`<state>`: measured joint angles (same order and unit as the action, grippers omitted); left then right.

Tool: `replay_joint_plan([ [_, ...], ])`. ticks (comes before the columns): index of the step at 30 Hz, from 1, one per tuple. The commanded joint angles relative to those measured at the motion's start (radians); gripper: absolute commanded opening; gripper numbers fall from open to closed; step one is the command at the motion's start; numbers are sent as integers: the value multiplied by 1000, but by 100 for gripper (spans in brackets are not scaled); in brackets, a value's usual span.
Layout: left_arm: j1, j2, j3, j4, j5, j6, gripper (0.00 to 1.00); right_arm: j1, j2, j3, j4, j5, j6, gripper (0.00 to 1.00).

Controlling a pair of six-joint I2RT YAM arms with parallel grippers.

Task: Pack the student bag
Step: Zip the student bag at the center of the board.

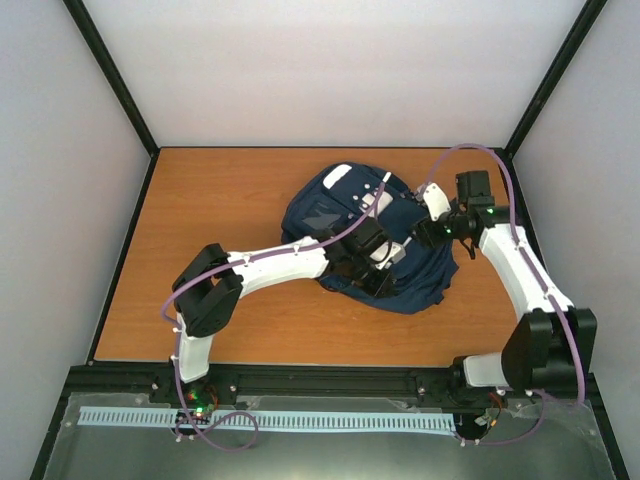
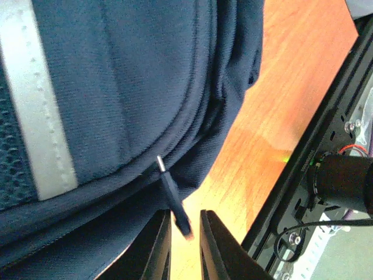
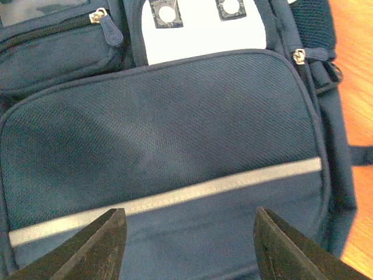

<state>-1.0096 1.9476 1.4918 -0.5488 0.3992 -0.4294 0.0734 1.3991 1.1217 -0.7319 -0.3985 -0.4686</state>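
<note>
Navy bag [image 1: 312, 215] lies on the table [image 1: 220, 200], right of centre. Its zipper pull [image 2: 173, 198] hangs inside the left gripper [image 2: 185, 217], jaws narrowly apart, not clamping. Better to close squarely on it, then pull steadily. Right gripper [image 3: 189, 230] hovers wide open over the pocket [image 3: 163, 128].

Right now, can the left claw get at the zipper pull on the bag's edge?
Likely yes. The zipper pull hangs off the student bag with its tip inside the left claw, and nothing is in the way. The jaws stand nearly together around it; whether they pinch it I cannot tell.
</note>
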Motion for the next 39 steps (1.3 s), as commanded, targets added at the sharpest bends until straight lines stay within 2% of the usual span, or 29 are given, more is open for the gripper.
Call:
replay_joint_plan([
  [1, -22, -3, 43, 3, 18, 14, 22, -1, -92, -42, -80, 108, -50, 63],
  [4, -23, -55, 25, -31, 1, 17, 34, -1, -173, -72, -82, 184, -63, 72],
  [6, -23, -111, -5, -45, -26, 26, 39, -1, -222, -84, -96, 210, -87, 83],
  [7, -21, -139, -19, -54, -46, 33, 41, 1, -242, -86, -112, 206, -110, 95],
  [8, -20, -164, -34, -65, -71, 39, 43, 7, -261, -97, -129, 208, -127, 99],
  [9, -19, -188, -50, -74, -93, 47, 45, 23, -273, -106, -154, 217, -140, 100],
  [13, -4, -259, -131, -79, -173, 50, 52, 111, -297, -155, -252, 220, -186, 100],
  [17, 18, -313, -235, -26, -203, 16, 57, 193, -308, -204, -266, 172, -180, 100],
  [21, 49, -347, -314, 27, -219, -49, 58, 256, -271, -212, -240, 107, -162, 77],
  [27, 65, -376, -367, 57, -262, -99, 58, 328, -178, -197, -163, 188, -79, 63],
  [30, 68, -373, -372, 56, -268, -109, 58, 348, -148, -181, -155, 206, -61, 63],
  [35, 68, -362, -371, 56, -268, -128, 58, 364, -131, -157, -137, 199, -22, 71],
  [39, 68, -364, -367, 56, -271, -135, 58, 378, -105, -148, -107, 275, -2, 71],
])
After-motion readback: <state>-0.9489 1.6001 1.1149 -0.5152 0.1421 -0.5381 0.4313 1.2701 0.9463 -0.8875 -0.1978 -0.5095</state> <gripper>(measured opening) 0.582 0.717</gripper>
